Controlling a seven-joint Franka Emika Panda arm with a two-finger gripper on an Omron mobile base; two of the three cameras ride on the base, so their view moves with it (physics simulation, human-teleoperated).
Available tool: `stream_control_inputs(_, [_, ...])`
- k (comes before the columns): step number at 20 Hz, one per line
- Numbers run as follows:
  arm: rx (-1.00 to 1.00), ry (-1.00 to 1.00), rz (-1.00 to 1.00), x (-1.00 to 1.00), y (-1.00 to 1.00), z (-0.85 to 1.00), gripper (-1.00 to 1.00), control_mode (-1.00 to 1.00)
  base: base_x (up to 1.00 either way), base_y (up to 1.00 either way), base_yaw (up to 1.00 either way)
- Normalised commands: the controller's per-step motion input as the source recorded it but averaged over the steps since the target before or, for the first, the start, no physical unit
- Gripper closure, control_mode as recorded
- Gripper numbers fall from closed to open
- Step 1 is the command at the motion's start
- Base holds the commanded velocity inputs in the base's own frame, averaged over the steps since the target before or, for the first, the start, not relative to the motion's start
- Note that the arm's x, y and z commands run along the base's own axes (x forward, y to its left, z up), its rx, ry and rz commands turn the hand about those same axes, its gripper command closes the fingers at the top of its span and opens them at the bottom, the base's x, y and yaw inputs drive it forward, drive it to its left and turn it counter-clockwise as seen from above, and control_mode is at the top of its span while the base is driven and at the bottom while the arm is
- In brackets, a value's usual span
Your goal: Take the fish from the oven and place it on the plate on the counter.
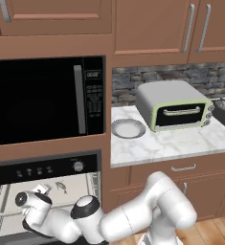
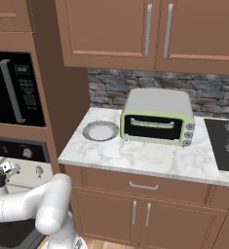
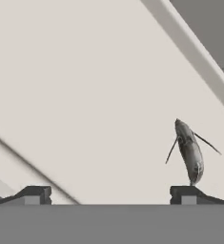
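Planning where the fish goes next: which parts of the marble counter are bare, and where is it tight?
The white marble counter is bare along its front edge, before the round grey-rimmed plate and the pale-green toaster oven. The plate's own centre is free. Tightest is the gap between plate and toaster oven.

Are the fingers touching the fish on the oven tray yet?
Cannot tell. In the hand view the fish stands just above one of the open fingers, its lower end right at the tip, with no plain gap or contact.
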Motion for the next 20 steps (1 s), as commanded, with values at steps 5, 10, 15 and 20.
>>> stream_control_inputs(5, [0.01, -0.12, -0.1, 0.0, 0.0, -0.78, -1.0, -1.0, 0.0, 0.0, 0.0])
stream_control_inputs(10, [0.03, -0.02, -0.15, -0.01, -0.01, -0.98, -1.0, -1.0, 0.0, 0.0, 0.0])
stream_control_inputs(15, [0.01, 0.0, -0.17, -0.23, 0.0, -1.0, -1.0, -1.0, 0.0, 0.0, 0.0])
stream_control_inputs(20, [0.0, -0.02, -0.15, -0.41, 0.0, -1.0, -1.0, -1.0, 0.0, 0.0, 0.0])
